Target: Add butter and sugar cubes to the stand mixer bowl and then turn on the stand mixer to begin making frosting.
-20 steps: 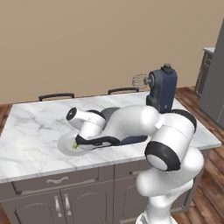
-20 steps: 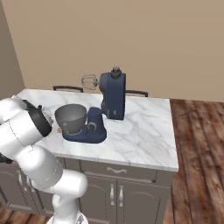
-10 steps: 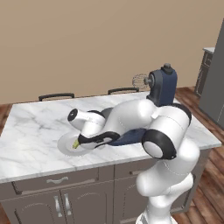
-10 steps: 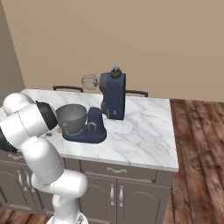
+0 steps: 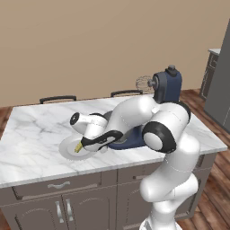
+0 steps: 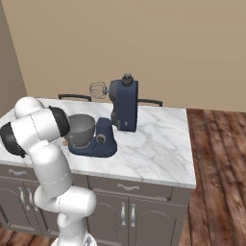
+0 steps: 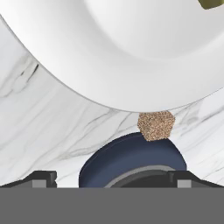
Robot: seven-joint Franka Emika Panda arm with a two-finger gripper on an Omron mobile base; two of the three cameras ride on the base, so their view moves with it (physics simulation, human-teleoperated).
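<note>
Hand view looks down at the marble worktop [image 7: 39,113], where the sugar cube [image 7: 156,125] lies between the rim of the white plate [image 7: 109,65] and the rounded navy base of the stand mixer [image 7: 131,159], just beside both. A corner of the butter [image 7: 211,3] shows at the far top right, on the plate. The pincer [image 7: 112,178] hangs low above this spot with its fingers spread as wide as they go and nothing between them.

In the left base view the pincer [image 5: 92,143] sits over the near right edge of the plate [image 5: 67,148], with the butter [image 5: 78,147] a yellow stick whose long axis runs roughly near-left to far-right. The stand mixer bowl [image 6: 79,130] rests in the mixer's base, near the middle of the worktop in the right base view, with the stand mixer [image 6: 122,108] head tilted back and its whisk raised.

This looks like the first pick, nothing yet in the bowl. The next move likely calls for centring the fingers over one item and lowering; the cube has no long axis, so its facing hardly matters.
</note>
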